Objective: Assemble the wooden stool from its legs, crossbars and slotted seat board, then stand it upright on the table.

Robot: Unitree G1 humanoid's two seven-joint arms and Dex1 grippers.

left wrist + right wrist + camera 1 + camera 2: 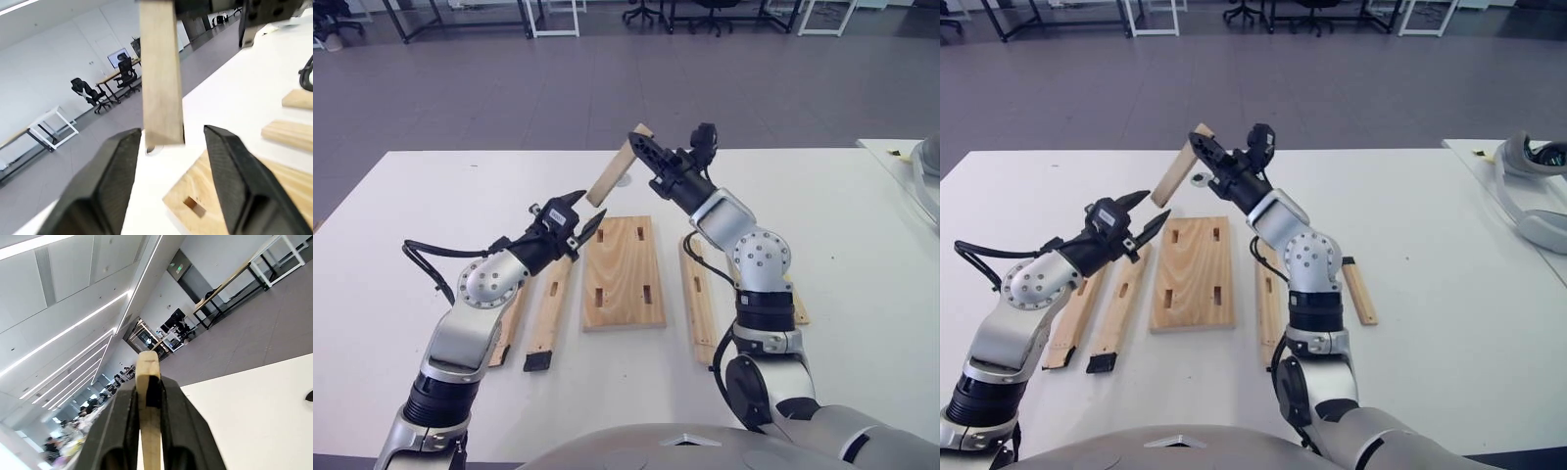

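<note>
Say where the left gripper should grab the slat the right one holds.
Its free lower end, from below: the right gripper holds the top, and the slat slants down to the open left gripper, whose fingers flank that end.

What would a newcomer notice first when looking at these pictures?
The right claw holds a wooden bar tilted in the air by the slotted seat board's far end. The open left claw sits near the bar's lower end. Wooden pieces lie flat on both sides of the board.

Bright, even light comes from the long white ceiling strip lamps (73, 328); shadows on my flat white tabletop (411, 196) are soft, and my close black fingers (102, 196) look slightly blurred.
</note>
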